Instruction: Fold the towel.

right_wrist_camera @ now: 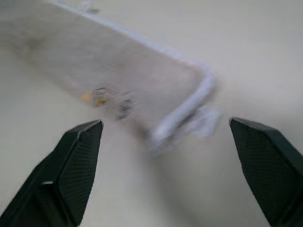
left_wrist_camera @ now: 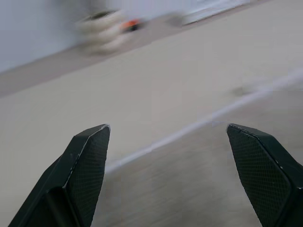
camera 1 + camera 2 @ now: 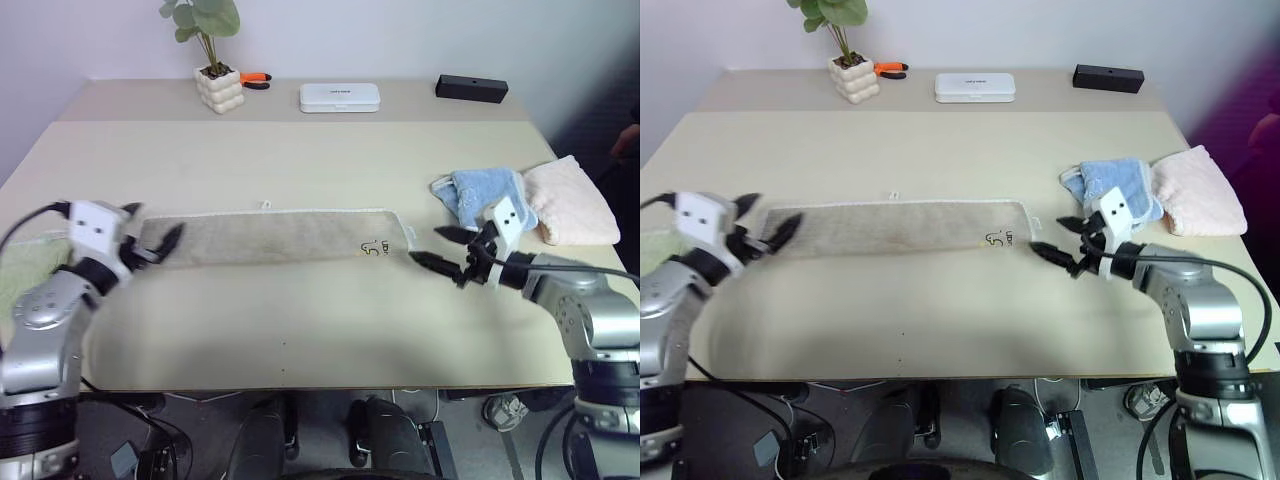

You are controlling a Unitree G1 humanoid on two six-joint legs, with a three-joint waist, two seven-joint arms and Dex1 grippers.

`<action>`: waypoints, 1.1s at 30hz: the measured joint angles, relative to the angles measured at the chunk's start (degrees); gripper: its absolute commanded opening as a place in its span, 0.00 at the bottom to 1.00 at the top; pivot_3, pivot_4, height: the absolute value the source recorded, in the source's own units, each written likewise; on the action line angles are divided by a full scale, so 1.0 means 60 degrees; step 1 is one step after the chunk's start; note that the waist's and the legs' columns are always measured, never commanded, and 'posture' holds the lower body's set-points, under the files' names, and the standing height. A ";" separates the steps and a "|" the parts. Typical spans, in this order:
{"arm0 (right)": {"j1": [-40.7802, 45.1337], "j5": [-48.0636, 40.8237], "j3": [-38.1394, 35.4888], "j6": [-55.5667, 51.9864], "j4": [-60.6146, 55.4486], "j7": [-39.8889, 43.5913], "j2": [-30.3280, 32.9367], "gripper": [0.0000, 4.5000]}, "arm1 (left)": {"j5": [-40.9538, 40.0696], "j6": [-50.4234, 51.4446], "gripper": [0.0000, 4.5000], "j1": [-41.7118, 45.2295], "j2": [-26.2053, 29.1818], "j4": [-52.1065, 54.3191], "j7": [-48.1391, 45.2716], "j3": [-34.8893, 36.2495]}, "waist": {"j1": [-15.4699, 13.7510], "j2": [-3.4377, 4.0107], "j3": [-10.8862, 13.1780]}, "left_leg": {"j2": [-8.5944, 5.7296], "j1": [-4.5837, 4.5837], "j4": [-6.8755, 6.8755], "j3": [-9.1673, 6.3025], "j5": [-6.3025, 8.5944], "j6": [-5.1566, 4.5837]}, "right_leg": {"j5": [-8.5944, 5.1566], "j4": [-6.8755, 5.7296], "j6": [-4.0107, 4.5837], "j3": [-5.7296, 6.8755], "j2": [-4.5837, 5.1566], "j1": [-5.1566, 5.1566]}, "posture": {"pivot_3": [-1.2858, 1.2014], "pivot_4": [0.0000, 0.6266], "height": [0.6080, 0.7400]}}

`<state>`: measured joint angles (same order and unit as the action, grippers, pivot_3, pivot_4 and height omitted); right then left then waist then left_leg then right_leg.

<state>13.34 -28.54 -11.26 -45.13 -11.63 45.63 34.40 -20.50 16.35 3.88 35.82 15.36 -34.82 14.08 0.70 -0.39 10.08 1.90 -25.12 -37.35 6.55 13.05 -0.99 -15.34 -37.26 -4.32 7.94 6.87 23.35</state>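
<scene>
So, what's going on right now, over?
Left gripper and right gripper open, empty. Beige towel lies in a long folded strip between them. Nothing in the way.

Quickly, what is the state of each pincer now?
Left pincer: open, holding nothing, at the towel end.
Right pincer: open, holding nothing.

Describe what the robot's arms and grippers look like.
Both arms are silver-grey metal with rounded joint housings and black cables along them. Each wrist carries a white boxy block with small dark dots. The left gripper and right gripper each have two black tapered fingers with finely textured inner pads.
</scene>
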 measured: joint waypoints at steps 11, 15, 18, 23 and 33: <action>0.0336 -0.1522 -0.1561 -0.3700 -0.1087 -0.4810 -0.3869 0.99 | -0.0527 0.0686 0.89 -0.0086 -0.0618 0.1436 -0.0693 -0.1821 | 0.0061 0.0001 -0.0013 | 0.0004 0.0004 0.0004 -0.0009 0.0020 -0.0035 | 0.0003 -0.0019 0.0008 -0.0001 -0.0020 0.0012 | 0.52 0.24 1.00; 0.1632 -0.1859 -0.2693 -0.4309 -0.0311 -0.6615 -0.5344 0.99 | -0.0736 0.0876 0.89 -0.0245 -0.0518 0.1945 -0.0934 -0.1905 | 0.0046 0.0001 -0.0015 | 0.0003 0.0003 0.0005 -0.0007 -0.0001 0.0001 | 0.0003 -0.0021 0.0008 0.0000 -0.0021 0.0011 | 0.52 0.24 1.00; 0.2608 -0.2153 -0.3680 -0.4250 0.0634 -0.7731 -0.6073 0.88 | -0.0822 0.0973 0.89 -0.0592 -0.0388 0.2149 -0.1033 -0.1900 | 0.0077 0.0004 -0.0017 | 0.0000 0.0008 0.0004 -0.0001 0.0000 -0.0003 | 0.0004 -0.0019 0.0009 -0.0005 -0.0020 0.0010 | 0.52 0.24 1.00; 0.2987 -0.2304 -0.4200 -0.4088 0.1325 -0.8616 -0.6167 0.35 | -0.0831 0.0982 0.89 -0.0724 -0.0389 0.2323 -0.0919 -0.1887 | 0.0037 0.0005 -0.0018 | -0.0003 0.0006 0.0008 -0.0002 0.0005 -0.0010 | 0.0003 -0.0011 0.0008 -0.0005 -0.0016 0.0007 | 0.52 0.24 1.00; 0.2870 -0.2804 -0.4056 -0.4376 0.0951 -0.8616 -0.4858 0.01 | -0.0757 0.0957 0.89 -0.0840 -0.0427 0.2291 -0.0686 -0.1864 | -0.0024 0.0020 -0.0010 | -0.0014 -0.0017 0.0014 -0.0002 0.0009 -0.0018 | 0.0003 0.0009 0.0007 -0.0003 -0.0009 0.0018 | 0.52 0.24 1.00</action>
<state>30.56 -45.36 -35.59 -71.38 -5.93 -6.07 5.25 -25.04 22.09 -1.16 33.26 29.11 -38.94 2.89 0.55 -0.27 10.03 1.81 -25.22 -37.26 6.54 13.10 -1.09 -15.32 -37.21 -4.28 7.92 6.81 23.45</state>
